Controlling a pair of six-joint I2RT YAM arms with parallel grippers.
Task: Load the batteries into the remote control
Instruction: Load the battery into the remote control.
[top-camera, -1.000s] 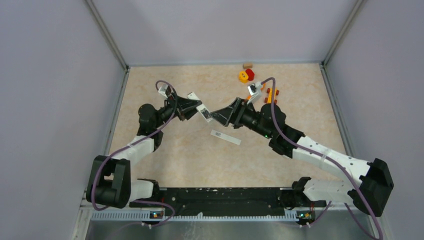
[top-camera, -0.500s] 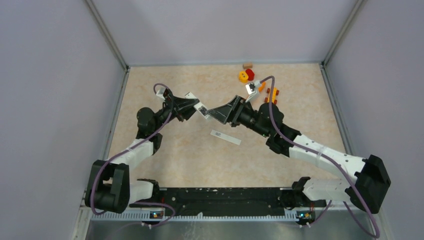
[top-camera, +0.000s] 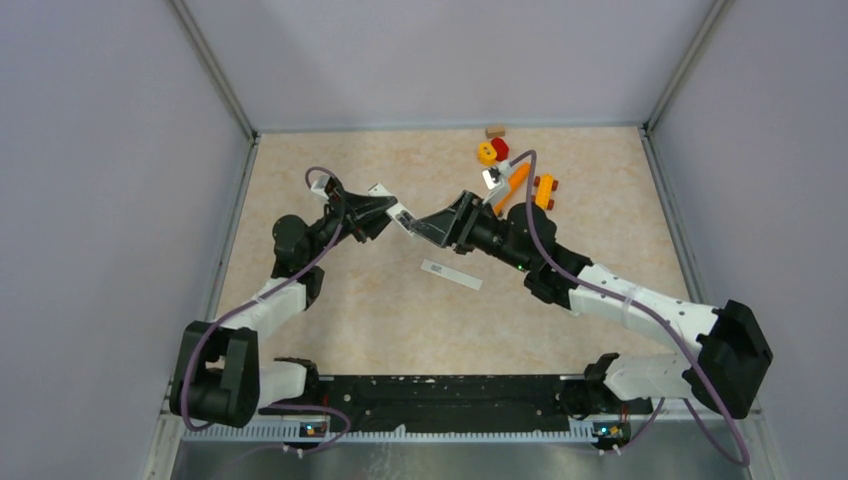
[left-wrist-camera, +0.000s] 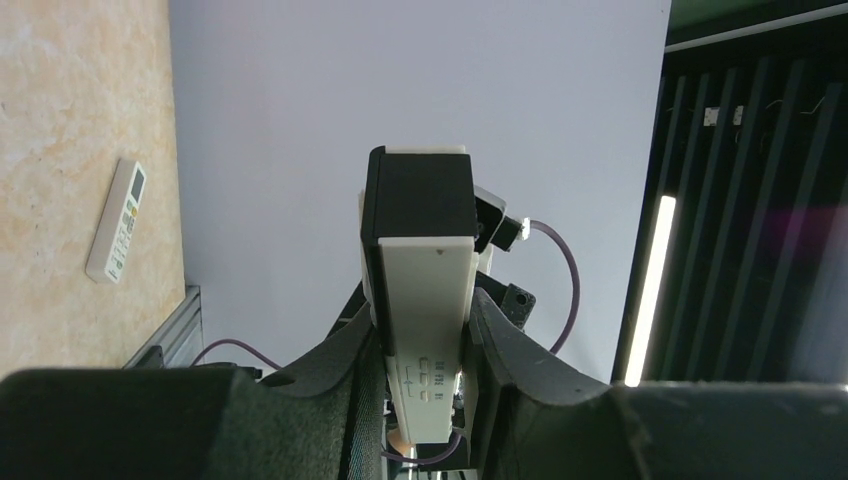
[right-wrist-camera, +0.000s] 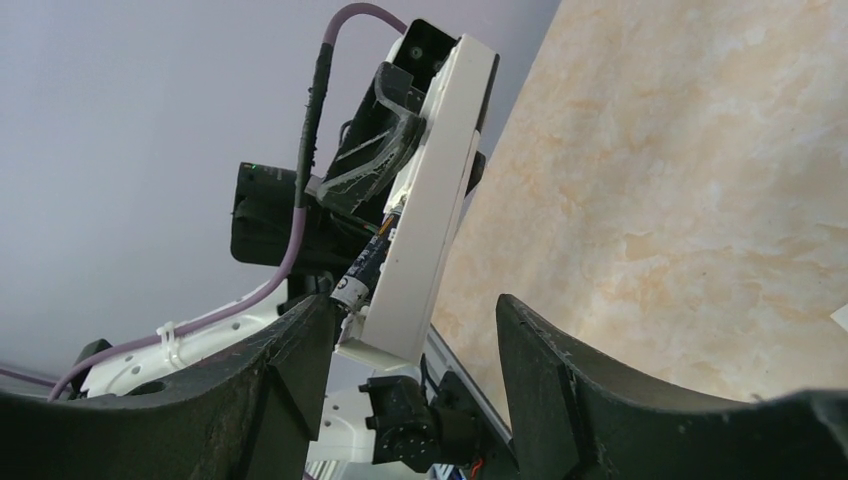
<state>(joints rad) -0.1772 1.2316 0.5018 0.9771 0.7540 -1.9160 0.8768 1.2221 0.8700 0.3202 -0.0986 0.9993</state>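
Observation:
My left gripper (top-camera: 383, 214) is shut on the remote control (top-camera: 402, 219), a slim white bar with a black end, and holds it off the table. In the left wrist view the remote control (left-wrist-camera: 420, 250) stands clamped between both pads of the left gripper (left-wrist-camera: 425, 325). My right gripper (top-camera: 432, 228) meets it from the right. In the right wrist view the right gripper (right-wrist-camera: 415, 308) is open, its fingers astride the remote control's (right-wrist-camera: 432, 225) free end. A dark battery (right-wrist-camera: 362, 270) with a pale end lies along the remote's left side, close to my left-hand finger (right-wrist-camera: 300, 340).
A white strip with a small label (top-camera: 450, 273) lies flat on the table below the grippers, and a separate short remote (left-wrist-camera: 117, 220) with a button face is seen in the left wrist view. An orange carrot toy (top-camera: 510, 185), yellow and red toys (top-camera: 491, 151), an orange brick (top-camera: 543, 190) and a brown block (top-camera: 494, 130) sit at the back right.
The right arm has slid left toward the remote, uncovering the carrot toy, and its jaws have narrowed a little. The left gripper lifted the remote slightly and keeps its grip.

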